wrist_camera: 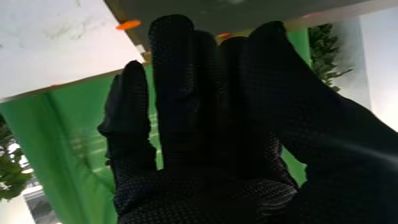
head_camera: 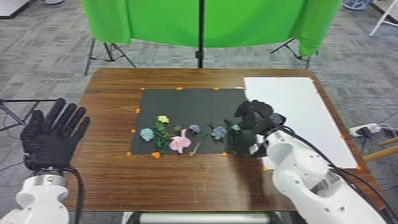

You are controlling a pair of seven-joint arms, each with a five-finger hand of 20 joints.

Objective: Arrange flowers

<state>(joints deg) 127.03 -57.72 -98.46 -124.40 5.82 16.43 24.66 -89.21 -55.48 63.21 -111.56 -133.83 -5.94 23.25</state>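
1. My right hand (head_camera: 255, 111) is open, fingers straight, at the dark mat's (head_camera: 185, 106) right edge.
2. My left hand (head_camera: 49, 145) is spread by the tabletop's (head_camera: 107, 180) left edge.
3. Flowers (head_camera: 179, 144) lie toward the mat's near edge.

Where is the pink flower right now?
In the head view, the pink flower lies on the lower part of the dark mat, between the pale blue-green flower to its left and the blue one to its right.

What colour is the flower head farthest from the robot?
The flower head is yellow, clearest in the head view.
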